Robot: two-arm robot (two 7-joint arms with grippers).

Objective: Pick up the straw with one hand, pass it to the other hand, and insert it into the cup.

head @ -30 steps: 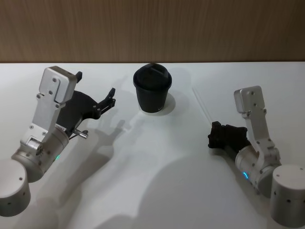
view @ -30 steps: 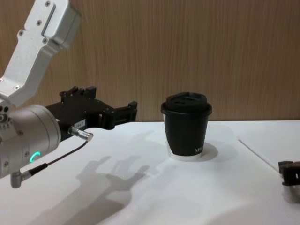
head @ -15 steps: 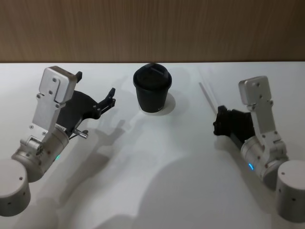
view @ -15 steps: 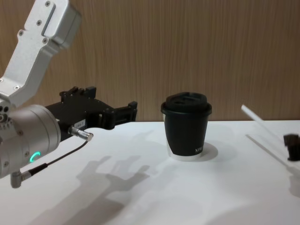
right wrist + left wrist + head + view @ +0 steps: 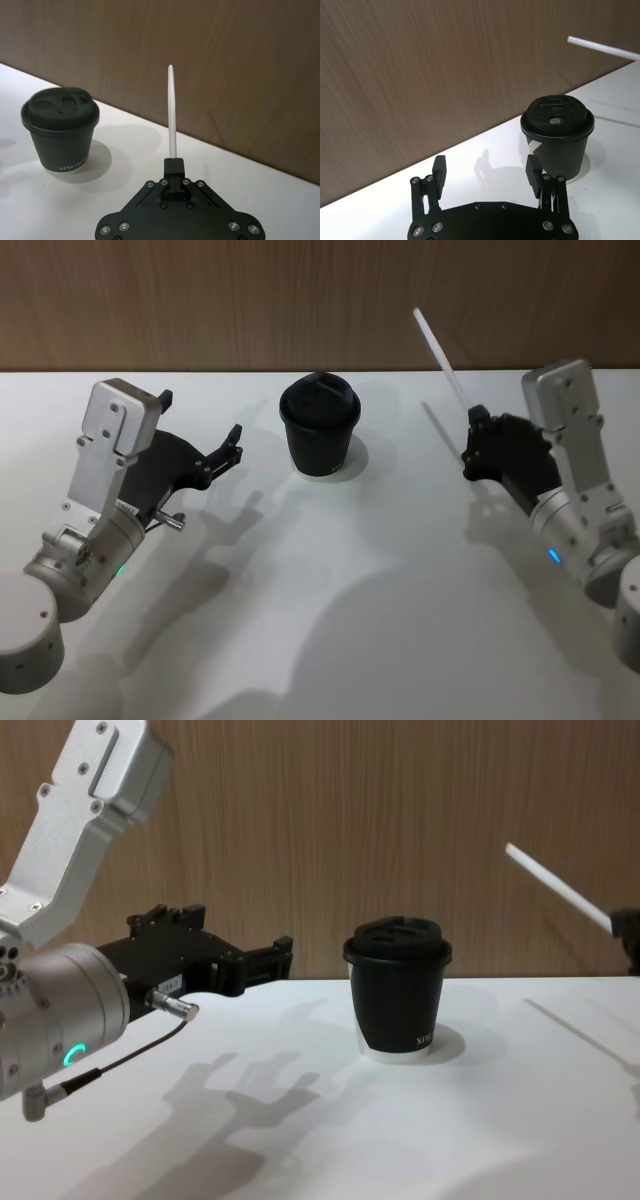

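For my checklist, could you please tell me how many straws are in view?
1: the straw, in the right gripper, raised and tilted, right of the cup. The left gripper hovers open left of it.

The thin white straw (image 5: 440,354) is clamped at its lower end in the right hand (image 5: 473,445), clear of the surface (image 5: 330,570), tilted with its free end uppermost. The black lidded cup (image 5: 320,428) is set upright between that hand and the spread-fingered left hand (image 5: 200,417), touched by neither.

Items by my tools:
- My left tool (image 5: 201,415): matt black, silver metal wrist (image 5: 60,1010).
- My right tool (image 5: 470,440): matt black; straw (image 5: 438,353) in it smooth white.
- Cup (image 5: 320,435) between them: matt black.
- Surface (image 5: 330,570): smooth white.
- Wall (image 5: 300,300): wood-grain.
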